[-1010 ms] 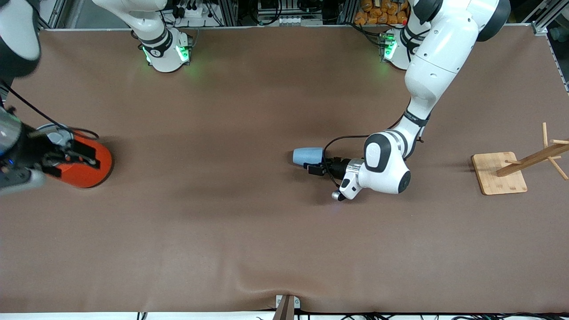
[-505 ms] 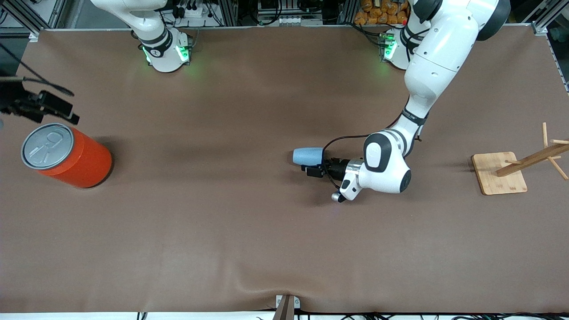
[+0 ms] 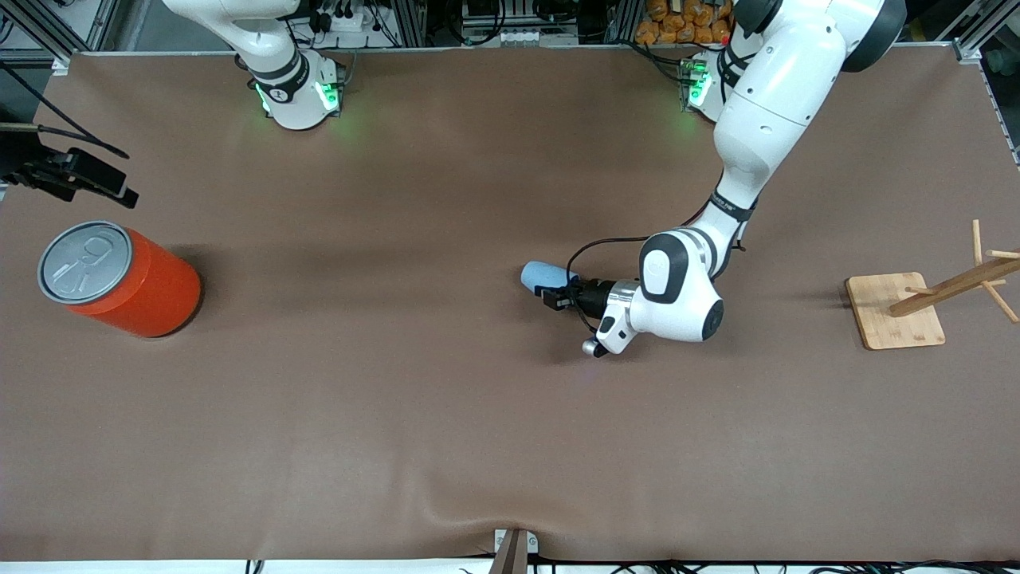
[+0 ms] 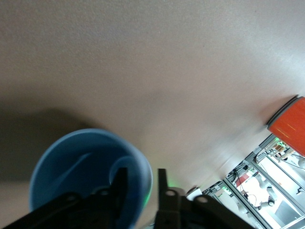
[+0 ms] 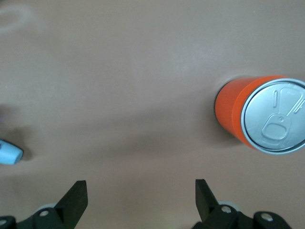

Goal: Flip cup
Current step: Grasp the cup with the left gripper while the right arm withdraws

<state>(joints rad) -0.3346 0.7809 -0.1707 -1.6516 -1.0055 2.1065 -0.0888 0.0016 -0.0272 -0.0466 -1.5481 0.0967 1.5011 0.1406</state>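
Observation:
The small light-blue cup (image 3: pixel 540 275) lies on its side at the middle of the brown table, its open mouth turned toward my left gripper (image 3: pixel 557 297). In the left wrist view the cup (image 4: pixel 81 162) shows its darker blue inside. There my left gripper (image 4: pixel 141 174) straddles the rim, one finger inside the cup and the other outside, closing toward the wall. My right gripper (image 3: pixel 96 183) hangs open at the right arm's end of the table, above the mat beside the orange can. In its own view the right gripper (image 5: pixel 140 188) holds nothing, and the cup (image 5: pixel 8 152) is far off.
A big orange can (image 3: pixel 119 279) with a grey pull-tab lid stands upright at the right arm's end, also seen as the can (image 5: pixel 267 114). A wooden rack on a square base (image 3: pixel 896 311) stands at the left arm's end. The brown mat (image 3: pixel 446 414) covers the table.
My left gripper has pushed forward over the cup's rim and is closing its fingers toward the wall. My right gripper has lifted away from the orange can.

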